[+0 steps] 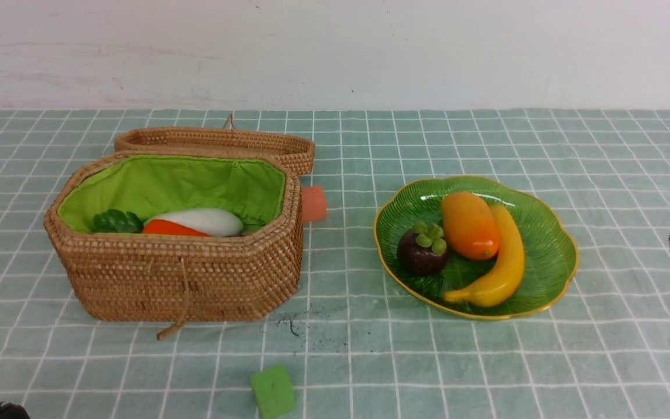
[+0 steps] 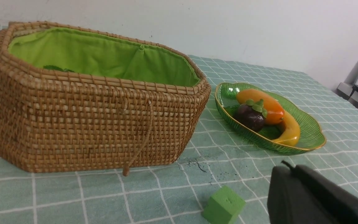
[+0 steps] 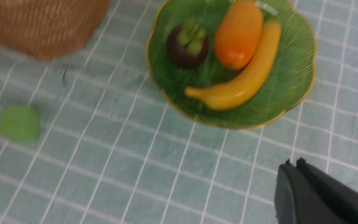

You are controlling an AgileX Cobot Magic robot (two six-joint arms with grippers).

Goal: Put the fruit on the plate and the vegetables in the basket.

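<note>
Sorting looks finished — mango (image 1: 470, 226), banana (image 1: 503, 265), mangosteen (image 1: 422, 251) inside plate's gold rim (image 1: 577, 259); radish (image 1: 201, 221), carrot (image 1: 172, 228) below basket's near rim (image 1: 154, 243), eggplant out of sight; left gripper (image 2: 287, 165), right gripper (image 3: 294, 162) closed, holding nothing — next: likely just keep clear

Mangosteen (image 2: 250, 117), mango (image 2: 267, 104), banana (image 2: 289, 130) on green plate (image 2: 311, 132).

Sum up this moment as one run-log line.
mango, banana, mangosteen: on plate | radish: in basket | left gripper: shut | right gripper: shut
</note>
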